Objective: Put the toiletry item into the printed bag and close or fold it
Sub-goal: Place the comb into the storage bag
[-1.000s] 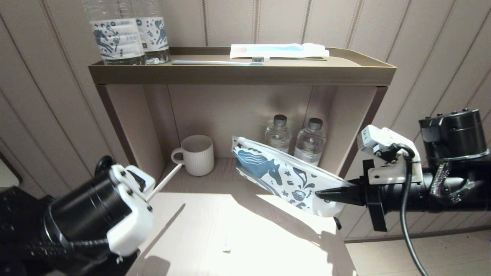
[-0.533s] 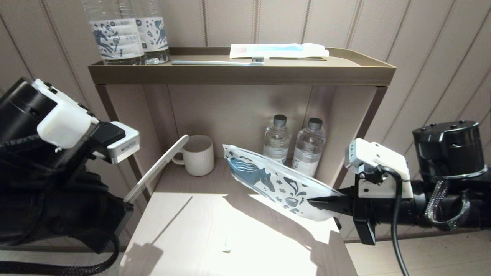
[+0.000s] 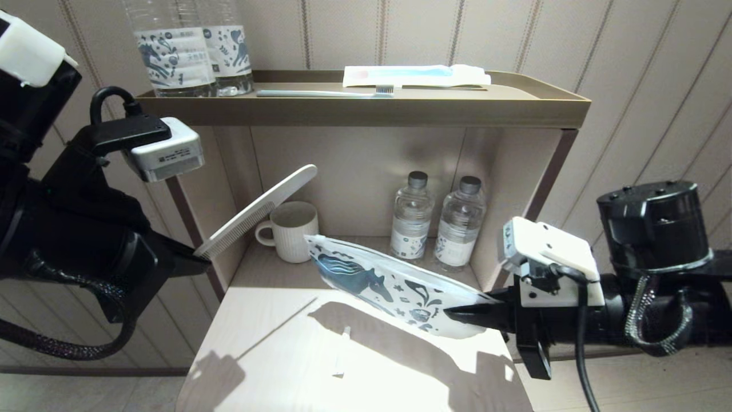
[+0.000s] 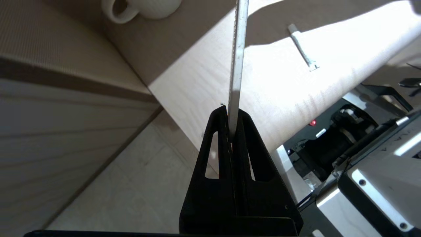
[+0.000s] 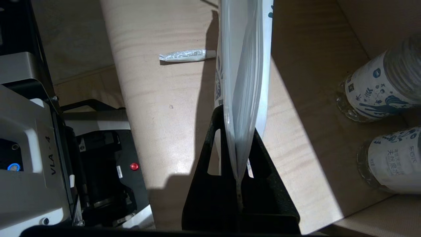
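Because the comb must enter the printed bag end first, your left gripper keeps its jaws clamped flat on one end of the comb, at the left edge of the tabletop, and lets the free end slant up toward the shelf unit. Your right gripper, at the right edge, has its jaws closed on one end of the bag, so the pouch hangs clear above the surface, its far end reaching toward the comb; whether that end is open you cannot tell. Comb and bag are apart. On the pale wood tabletop beneath them lies a small tube, in strong sunlight. Farther back, in the shaded recess under the shelf, stand a ribbed mug and two small bottles. On the shelf lie a toothbrush and a wrapped packet, beside two large water bottles. Striped wall panelling closes the scene.
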Tool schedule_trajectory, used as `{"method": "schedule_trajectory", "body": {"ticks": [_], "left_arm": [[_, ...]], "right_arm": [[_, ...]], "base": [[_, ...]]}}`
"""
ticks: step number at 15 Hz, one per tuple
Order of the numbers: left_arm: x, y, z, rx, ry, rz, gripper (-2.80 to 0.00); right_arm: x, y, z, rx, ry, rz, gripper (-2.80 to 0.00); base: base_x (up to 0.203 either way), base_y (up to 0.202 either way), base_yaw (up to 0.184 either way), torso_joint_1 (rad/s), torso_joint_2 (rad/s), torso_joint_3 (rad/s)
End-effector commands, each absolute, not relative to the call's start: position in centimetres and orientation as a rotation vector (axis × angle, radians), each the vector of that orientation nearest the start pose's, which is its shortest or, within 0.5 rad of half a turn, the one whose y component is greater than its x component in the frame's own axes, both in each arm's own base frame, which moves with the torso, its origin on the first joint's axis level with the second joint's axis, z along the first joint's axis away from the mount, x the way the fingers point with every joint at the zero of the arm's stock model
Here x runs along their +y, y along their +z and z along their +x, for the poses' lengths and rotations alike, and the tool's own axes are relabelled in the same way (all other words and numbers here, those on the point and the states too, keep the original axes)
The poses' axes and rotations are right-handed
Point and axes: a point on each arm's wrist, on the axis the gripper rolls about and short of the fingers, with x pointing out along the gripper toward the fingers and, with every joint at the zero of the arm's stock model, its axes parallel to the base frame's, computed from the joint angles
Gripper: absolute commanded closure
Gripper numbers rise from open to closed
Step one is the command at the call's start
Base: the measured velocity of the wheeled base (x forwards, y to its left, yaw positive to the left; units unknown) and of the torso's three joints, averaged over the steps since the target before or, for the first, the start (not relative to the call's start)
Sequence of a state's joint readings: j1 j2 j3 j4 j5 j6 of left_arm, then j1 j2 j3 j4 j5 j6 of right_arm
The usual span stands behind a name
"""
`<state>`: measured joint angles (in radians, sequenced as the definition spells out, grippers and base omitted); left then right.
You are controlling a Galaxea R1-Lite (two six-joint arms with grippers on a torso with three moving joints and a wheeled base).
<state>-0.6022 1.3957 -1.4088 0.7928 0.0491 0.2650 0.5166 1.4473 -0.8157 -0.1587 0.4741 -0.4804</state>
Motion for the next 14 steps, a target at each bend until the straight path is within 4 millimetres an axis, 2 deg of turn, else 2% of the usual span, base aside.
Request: {"method": "schedule_trajectory", "body": {"ticks": [1,4,7,8,14], "left_arm": [[-10.6,30.5,16.8,0.67,-0.651,0.511,0.0],[-10.0,32.3,17.8,0.592,-0.741,0.587,0.0],[-10.4,33.8,18.4,0.619,-0.799,0.607,0.0],[-10.6,33.8,18.7,0.652,-0.841,0.612,0.0],[-10.9,32.2,18.6,0.723,-1.065,0.623,0.0]], "right_arm": [[13.1,21.8,20.7,0.279,1.083,-0.445,0.0],[13.3,24.0,20.1,0.448,1.111,-0.47,0.0],[14.9,23.3,19.8,0.544,1.044,-0.613,0.0],[15.2,23.0,19.9,0.562,1.03,-0.642,0.0],[15.7,24.0,20.6,0.537,1.025,-0.644,0.0]], "base": [[0.0,0.0,0.0,0.0,0.0,0.0],[0.0,0.0,0.0,0.0,0.0,0.0],[0.0,0.0,0.0,0.0,0.0,0.0],[0.0,0.0,0.0,0.0,0.0,0.0],[0.0,0.0,0.0,0.0,0.0,0.0]]}}
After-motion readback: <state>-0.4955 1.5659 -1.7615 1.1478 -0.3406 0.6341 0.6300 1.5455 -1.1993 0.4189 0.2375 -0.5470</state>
